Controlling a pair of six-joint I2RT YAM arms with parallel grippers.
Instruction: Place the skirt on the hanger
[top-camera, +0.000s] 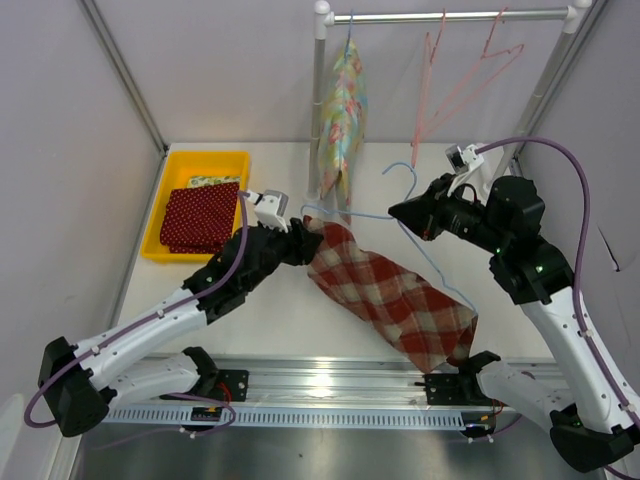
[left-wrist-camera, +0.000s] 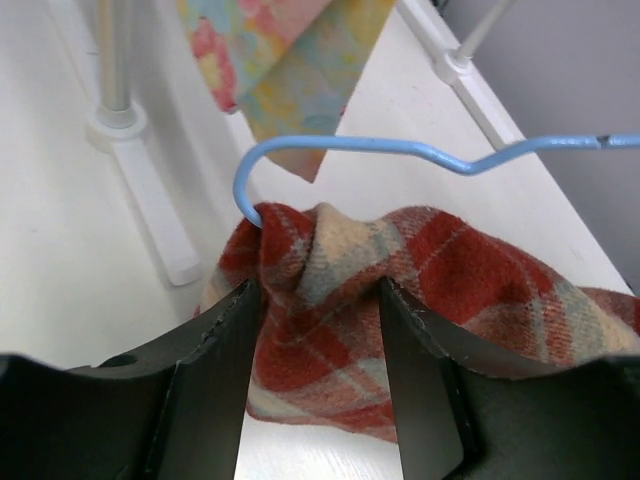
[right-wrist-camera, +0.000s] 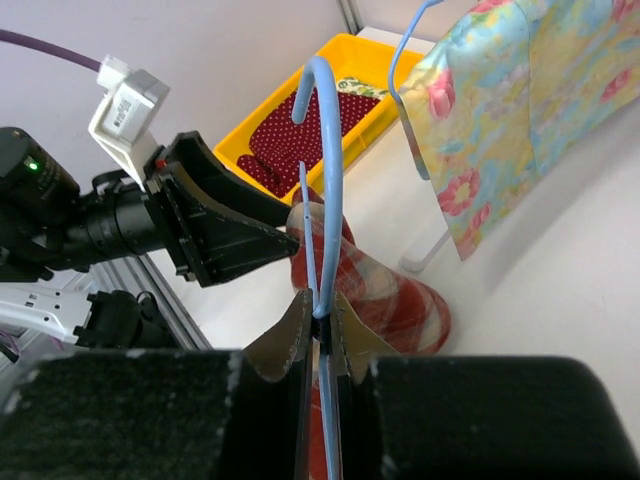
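The red plaid skirt hangs diagonally above the white table, its upper-left end bunched up. A light blue wire hanger is held over it, and my right gripper is shut on the wire just below the hook. The hanger's left tip curls down into the skirt's bunched end. My left gripper is open around that end, with fabric touching both fingers. In the right wrist view the left gripper sits just left of the skirt.
A white clothes rack stands at the back, with a floral garment and pink hangers on it. The rack's foot is close to the skirt's end. A yellow bin holding red dotted cloth sits at the left.
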